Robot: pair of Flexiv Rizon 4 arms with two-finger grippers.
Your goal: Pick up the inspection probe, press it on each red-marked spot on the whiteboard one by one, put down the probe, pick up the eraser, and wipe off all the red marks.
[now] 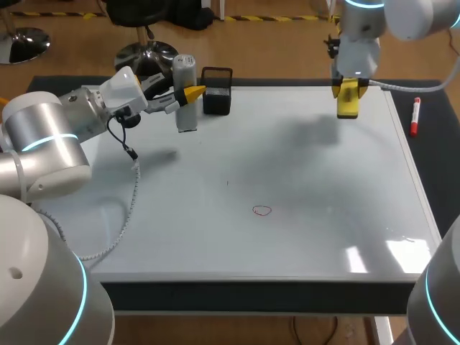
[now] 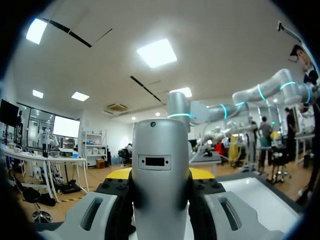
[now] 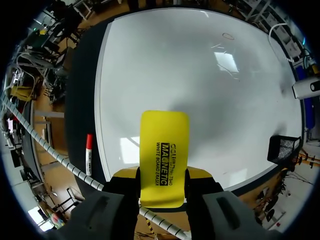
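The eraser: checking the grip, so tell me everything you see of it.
The eraser is a flat, yellow block with rounded corners and black print on one face, plastic-looking. The right gripper is shut on it, a finger on each long side, its end sticking out past the tips. It hangs over the whiteboard, at its far right, apparently not touching it.

The probe (image 1: 185,93) is silver-grey; the eraser (image 1: 348,99) is bright yellow with black lettering. The board (image 1: 302,165) is white, and its mark (image 1: 261,210) is a thin red ring. The basket (image 1: 216,92) is black mesh, the marker (image 1: 415,117) red and white.
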